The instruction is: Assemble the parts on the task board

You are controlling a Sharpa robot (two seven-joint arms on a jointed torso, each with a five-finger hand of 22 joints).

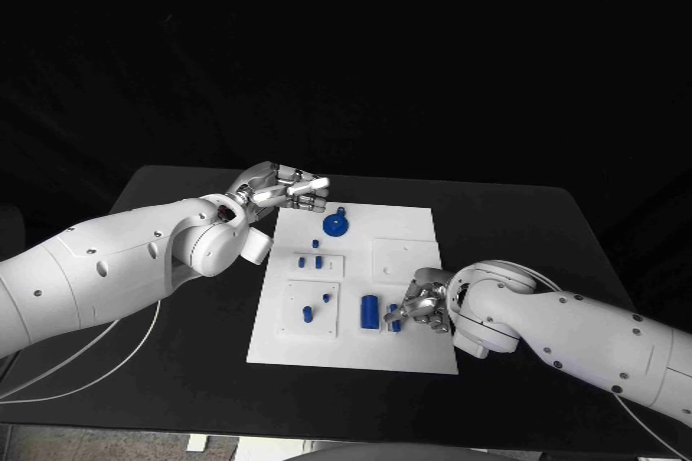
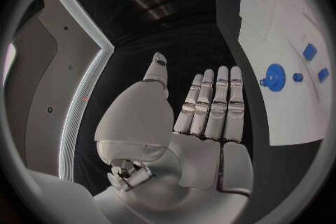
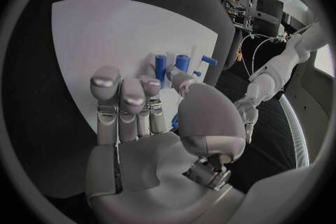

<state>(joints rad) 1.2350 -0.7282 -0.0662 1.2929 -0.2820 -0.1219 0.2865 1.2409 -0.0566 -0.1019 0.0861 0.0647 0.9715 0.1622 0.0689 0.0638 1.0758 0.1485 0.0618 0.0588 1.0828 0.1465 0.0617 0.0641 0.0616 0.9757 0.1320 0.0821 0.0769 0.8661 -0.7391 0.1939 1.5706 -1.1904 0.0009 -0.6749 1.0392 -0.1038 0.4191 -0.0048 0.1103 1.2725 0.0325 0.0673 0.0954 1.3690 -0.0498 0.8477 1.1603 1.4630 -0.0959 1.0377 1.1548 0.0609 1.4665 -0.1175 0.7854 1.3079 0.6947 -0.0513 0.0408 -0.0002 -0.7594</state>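
Black bench (image 1: 548,231) under a dark room, white task board (image 1: 411,353) lying mid-bench.

Head view first. Left hand (image 1: 284,193) hovering at the board's far-left corner, just beside the round blue part (image 1: 335,224) near the far edge, not touching it. Right hand (image 1: 423,303) well above the near-right area, seen right next to the blue cylinder (image 1: 371,312). Small blue pegs (image 1: 310,262) standing toward the left edge. Can't tell from up here what the right fingers are doing.

Left wrist view. Fingers (image 2: 213,102) straight and side by side, thumb off to one side, nothing held. Round blue part off to the right of the fingers, well clear. Settles the empty-hand question that the head view leaves fuzzy.

Right wrist view. Fingers (image 3: 122,102) bent forward over the board, upright blue pieces just beyond the tips. Blue sliver (image 3: 174,121) peeking out between thumb and fingers. Could be a pinched part, could be one lying on the board underneath. Honestly can't tell.

Worries, just guessing: if pinched, probably a shallow hold, so easy to drop or seat crooked. Also crowded down there, so could easily knock the cylinder over when lowering.
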